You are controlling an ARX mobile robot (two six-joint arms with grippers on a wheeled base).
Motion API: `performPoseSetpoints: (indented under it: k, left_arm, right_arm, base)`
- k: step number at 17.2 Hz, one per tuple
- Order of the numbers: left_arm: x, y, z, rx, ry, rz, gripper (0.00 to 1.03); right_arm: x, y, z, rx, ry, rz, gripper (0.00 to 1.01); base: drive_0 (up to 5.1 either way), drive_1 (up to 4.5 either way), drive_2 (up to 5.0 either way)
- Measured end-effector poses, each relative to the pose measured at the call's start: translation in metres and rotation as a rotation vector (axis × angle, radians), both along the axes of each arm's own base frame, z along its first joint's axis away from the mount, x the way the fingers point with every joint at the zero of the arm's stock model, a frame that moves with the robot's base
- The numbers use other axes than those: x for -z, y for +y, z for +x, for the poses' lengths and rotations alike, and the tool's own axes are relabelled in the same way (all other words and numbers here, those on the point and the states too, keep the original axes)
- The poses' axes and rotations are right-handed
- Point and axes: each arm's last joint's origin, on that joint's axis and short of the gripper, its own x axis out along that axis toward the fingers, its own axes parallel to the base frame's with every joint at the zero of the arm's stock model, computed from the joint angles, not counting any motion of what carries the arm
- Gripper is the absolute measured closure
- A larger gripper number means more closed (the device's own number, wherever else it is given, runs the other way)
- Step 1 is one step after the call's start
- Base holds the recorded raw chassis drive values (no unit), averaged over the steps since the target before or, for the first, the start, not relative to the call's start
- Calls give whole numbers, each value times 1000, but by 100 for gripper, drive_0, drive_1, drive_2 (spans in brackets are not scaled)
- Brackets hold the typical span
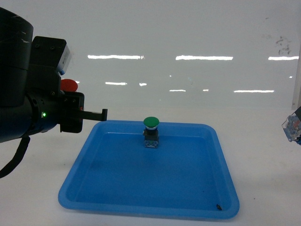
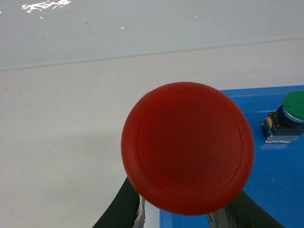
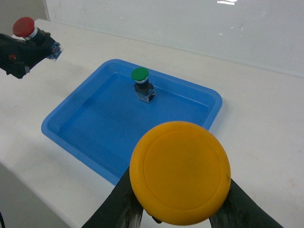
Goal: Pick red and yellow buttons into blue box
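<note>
Head view: left end effector [image 1: 70,106] grips red button [image 1: 68,85], held up off the far-left corner of the shallow blue tray [image 1: 225,188]; right end effector [image 3: 180,209] clamps yellow button [image 3: 180,172] off past the tray's opposite side. Green button [image 1: 151,123] sits in tray w/ nothing touching it. Blue box is the tray. Keep caps upright, grip steady, carry clear of tray rim into the box.

Lots of room, one thing in the way

The green button [image 1: 151,123] stands up alone near the far side of the shallow blue tray [image 1: 75,181]; the rest of the tray floor is bare. The white tabletop [image 1: 263,160] is bare on both sides. The left hand [image 1: 96,114] hangs over the tray's far left corner.
</note>
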Motion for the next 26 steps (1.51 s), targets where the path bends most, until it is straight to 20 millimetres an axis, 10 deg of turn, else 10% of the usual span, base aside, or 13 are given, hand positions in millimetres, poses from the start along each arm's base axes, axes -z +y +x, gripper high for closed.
performPoseSetpoints:
  k: [15, 26]
  left_arm:
    - [-61, 41, -52, -84, -205, -17, 79]
    - [-65, 47, -57, -95, -212, -16, 79]
  right_arm:
    - [0, 0, 0, 0, 0, 0, 72]
    - [-22, 2, -17, 11, -35, 41, 72]
  base:
    - [0, 0, 0]
    - [0, 0, 0]
